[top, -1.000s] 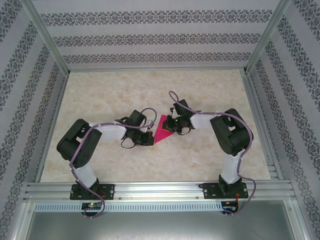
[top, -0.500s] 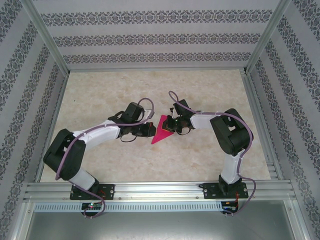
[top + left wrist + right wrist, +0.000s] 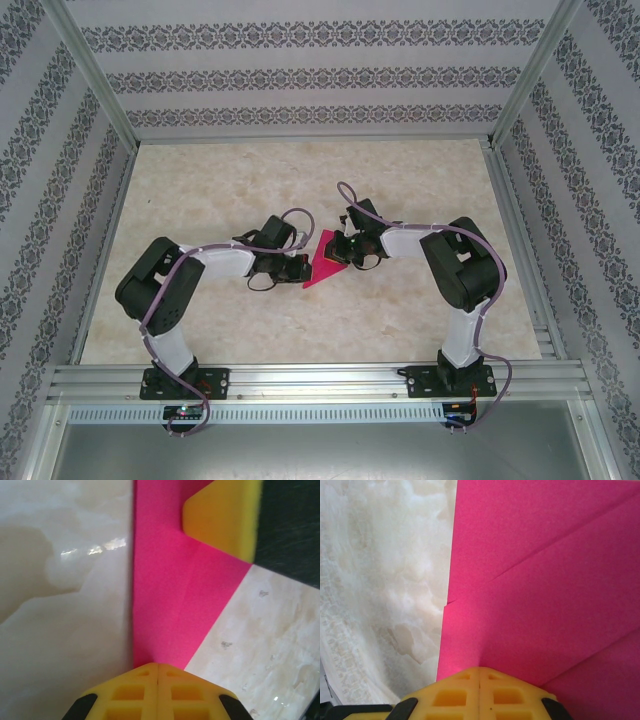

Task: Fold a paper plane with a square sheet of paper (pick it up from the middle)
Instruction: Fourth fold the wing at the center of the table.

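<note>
Starting at the near edge, we've got both arms bolted to the rail (image 3: 320, 378) and bent in toward the middle of the surface (image 3: 400, 320). The left tool (image 3: 298, 268) is closed, jaws flat together with nothing pinched between them. On the left wrist cam we see its tip planted on the narrow end of the paper (image 3: 322, 266).

The paper is pink, folded to a pointed triangle-ish shape. It lies flat mid-surface, right between the two tools. From the left tip it widens out, with a faint crease running up it.

The right tool (image 3: 343, 252) is closed too and holds nothing. Its tip is down on the paper's wider far side, where we can see overlapping folded layers. One of its yellow fingers (image 3: 225, 515) also shows on the left wrist cam, resting on the pink.

Beyond that it's bare marble-look surface, then the patterned walls (image 3: 300, 80).
</note>
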Robot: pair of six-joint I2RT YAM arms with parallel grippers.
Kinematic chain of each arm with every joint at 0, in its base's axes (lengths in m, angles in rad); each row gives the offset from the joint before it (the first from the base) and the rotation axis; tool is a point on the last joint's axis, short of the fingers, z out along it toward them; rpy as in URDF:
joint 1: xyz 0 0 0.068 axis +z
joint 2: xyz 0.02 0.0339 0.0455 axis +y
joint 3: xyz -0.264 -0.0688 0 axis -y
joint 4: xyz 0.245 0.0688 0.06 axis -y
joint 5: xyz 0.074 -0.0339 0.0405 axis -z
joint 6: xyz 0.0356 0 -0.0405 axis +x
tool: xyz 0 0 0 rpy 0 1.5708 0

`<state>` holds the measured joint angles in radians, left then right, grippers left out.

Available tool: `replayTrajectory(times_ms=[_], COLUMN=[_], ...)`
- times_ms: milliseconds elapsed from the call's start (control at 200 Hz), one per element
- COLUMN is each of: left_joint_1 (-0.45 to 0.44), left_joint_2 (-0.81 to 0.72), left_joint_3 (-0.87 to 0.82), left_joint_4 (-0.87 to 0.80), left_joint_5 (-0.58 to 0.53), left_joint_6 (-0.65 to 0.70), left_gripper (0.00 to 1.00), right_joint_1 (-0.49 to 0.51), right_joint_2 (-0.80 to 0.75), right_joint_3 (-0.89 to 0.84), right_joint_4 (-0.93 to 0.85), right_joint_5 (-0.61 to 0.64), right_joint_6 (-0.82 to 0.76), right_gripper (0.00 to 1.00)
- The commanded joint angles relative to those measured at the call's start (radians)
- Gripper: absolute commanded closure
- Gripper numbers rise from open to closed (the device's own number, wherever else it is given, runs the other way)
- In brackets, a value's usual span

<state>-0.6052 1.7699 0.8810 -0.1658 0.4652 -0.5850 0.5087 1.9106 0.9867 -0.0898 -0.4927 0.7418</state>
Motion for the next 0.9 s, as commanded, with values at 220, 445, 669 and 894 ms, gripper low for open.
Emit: replayTrajectory(times_ms=[220, 445, 669, 894], left_joint_1=[-0.016, -0.016, -0.017, -0.017], left_joint_2=[0.043, 0.044, 0.046, 0.049], left_joint_3=[-0.03, -0.023, -0.018, -0.013], left_joint_4=[-0.02, -0.038, -0.051, -0.064], left_joint_5=[-0.032, -0.034, -0.04, -0.046], left_joint_6=[0.009, 0.016, 0.018, 0.014], left_gripper=[1.0, 1.0, 1.0, 1.0], right_joint_1=[0.01, 0.048, 0.085, 0.105], right_joint_2=[-0.062, -0.116, -0.076, -0.016], right_joint_3=[-0.001, -0.023, -0.028, -0.003], right_joint_4=[-0.044, -0.008, 0.001, -0.01], right_joint_5=[0.026, -0.003, -0.007, -0.027], right_joint_6=[-0.042, -0.04, -0.029, -0.033], right_gripper=[0.94, 0.94, 0.94, 0.94])
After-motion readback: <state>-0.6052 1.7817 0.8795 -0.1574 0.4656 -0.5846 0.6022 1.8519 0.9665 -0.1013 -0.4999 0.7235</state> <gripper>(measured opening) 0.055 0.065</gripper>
